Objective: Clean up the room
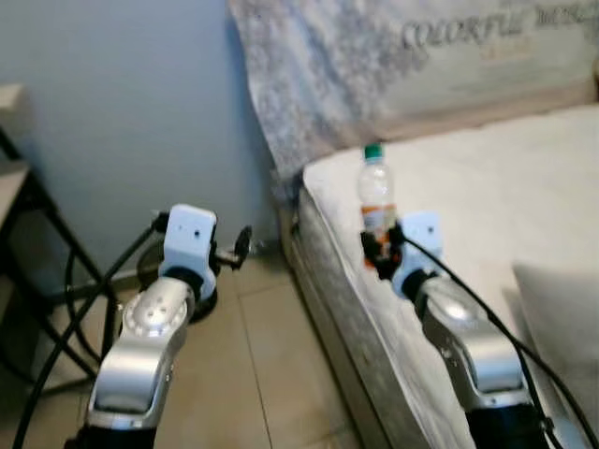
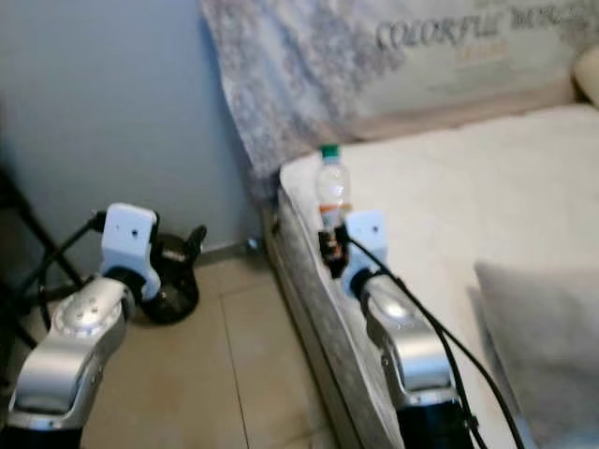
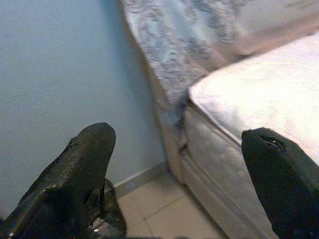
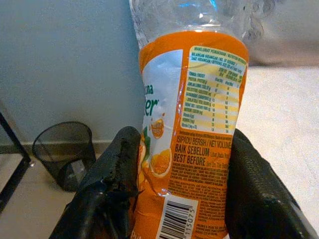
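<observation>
A clear plastic bottle (image 1: pixel 376 192) with a green cap and an orange label stands upright over the corner of the bed's mattress (image 1: pixel 487 178). My right gripper (image 1: pixel 382 247) is shut on the bottle's lower part; in the right wrist view the black fingers (image 4: pixel 117 174) press both sides of the orange label (image 4: pixel 199 129). My left gripper (image 3: pixel 184 164) is open, held out over the tiled floor toward the wall, with nothing between its fingers. A black mesh waste bin (image 4: pixel 65 152) stands on the floor by the wall, beside the bed's corner.
A grey patterned headboard (image 1: pixel 309 84) leans against the blue wall. A pillow (image 2: pixel 543 327) lies on the bed at the right. A dark metal-framed stand (image 1: pixel 28 215) with black cables is at the far left. Beige floor tiles (image 1: pixel 253 365) lie between bed and stand.
</observation>
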Controlling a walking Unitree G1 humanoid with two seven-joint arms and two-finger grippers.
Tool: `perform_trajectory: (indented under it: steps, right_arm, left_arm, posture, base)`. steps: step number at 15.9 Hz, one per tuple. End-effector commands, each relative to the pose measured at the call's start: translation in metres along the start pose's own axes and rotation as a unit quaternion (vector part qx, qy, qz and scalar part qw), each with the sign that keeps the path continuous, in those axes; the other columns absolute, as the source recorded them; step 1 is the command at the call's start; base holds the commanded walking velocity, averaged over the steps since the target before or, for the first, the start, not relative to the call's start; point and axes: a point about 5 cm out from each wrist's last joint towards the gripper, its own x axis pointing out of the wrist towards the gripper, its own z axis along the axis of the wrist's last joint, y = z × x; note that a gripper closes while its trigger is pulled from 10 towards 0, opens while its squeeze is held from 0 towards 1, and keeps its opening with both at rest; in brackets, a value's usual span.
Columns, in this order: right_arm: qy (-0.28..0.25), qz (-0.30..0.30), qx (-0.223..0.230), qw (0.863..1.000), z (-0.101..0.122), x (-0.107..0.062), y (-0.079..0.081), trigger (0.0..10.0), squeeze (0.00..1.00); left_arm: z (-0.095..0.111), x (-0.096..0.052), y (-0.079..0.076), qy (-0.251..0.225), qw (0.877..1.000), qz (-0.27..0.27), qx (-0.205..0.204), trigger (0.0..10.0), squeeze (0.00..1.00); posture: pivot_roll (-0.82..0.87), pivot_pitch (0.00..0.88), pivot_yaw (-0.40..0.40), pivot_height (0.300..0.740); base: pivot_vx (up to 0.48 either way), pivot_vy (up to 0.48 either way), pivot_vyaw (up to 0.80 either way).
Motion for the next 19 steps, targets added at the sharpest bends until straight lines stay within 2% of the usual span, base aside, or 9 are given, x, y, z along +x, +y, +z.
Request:
perform_trajectory:
  steps: [1,3,5,9,11,14,17,19]
  right_arm:
    - [-0.013,0.027,0.002,1.000,0.005,0.003,0.013,10.0,0.00]
    - [-0.009,0.041,0.027,0.999,0.003,0.002,0.014,10.0,0.00]
    - [-0.002,0.059,-0.008,0.998,0.001,0.001,0.017,10.0,0.00]
    - [0.010,0.046,-0.007,0.999,-0.004,0.001,0.016,10.0,0.00]
    - [0.013,0.036,0.003,0.999,-0.006,0.001,0.012,10.0,0.00]
    - [0.020,0.062,-0.019,0.998,-0.009,-0.002,0.016,10.0,0.00]
    - [0.028,0.072,-0.030,0.997,-0.011,-0.002,0.020,10.0,0.00]
    - [0.025,0.054,-0.009,0.998,-0.011,-0.001,0.016,10.0,0.00]
  left_arm:
    - [0.001,-0.002,0.009,0.003,1.000,0.013,0.008,10.0,0.00]
    - [0.001,-0.001,0.010,0.003,1.000,0.013,0.010,10.0,0.00]
    - [0.001,-0.002,0.009,0.004,1.000,0.011,0.012,10.0,0.00]
    - [0.000,-0.002,0.007,0.007,1.000,0.005,0.013,10.0,0.00]
    - [-0.001,-0.002,0.007,0.009,1.000,0.001,0.018,10.0,0.00]
    - [-0.002,-0.003,0.007,0.011,1.000,0.002,0.019,10.0,0.00]
    - [-0.002,-0.002,0.008,0.011,1.000,0.002,0.019,10.0,0.00]
    - [-0.002,-0.002,0.008,0.011,1.000,0.002,0.021,10.0,0.00]
  posture:
    - [-0.08,0.000,0.027,0.740]
    - [-0.08,0.000,0.027,0.740]
    - [-0.08,0.000,0.026,0.740]
    - [-0.08,0.000,0.024,0.740]
    - [-0.08,0.000,0.020,0.740]
    - [-0.08,0.000,0.019,0.740]
    - [-0.08,0.000,0.022,0.740]
    - [-0.08,0.000,0.025,0.740]
  base:
    - [0.296,0.000,0.00]
    - [0.294,0.000,0.00]
    - [0.296,0.000,0.00]
    - [0.296,0.000,0.80]
    - [0.296,0.000,0.00]
    - [0.298,0.000,0.00]
    - [0.295,0.000,0.80]
    - [0.289,0.000,0.00]
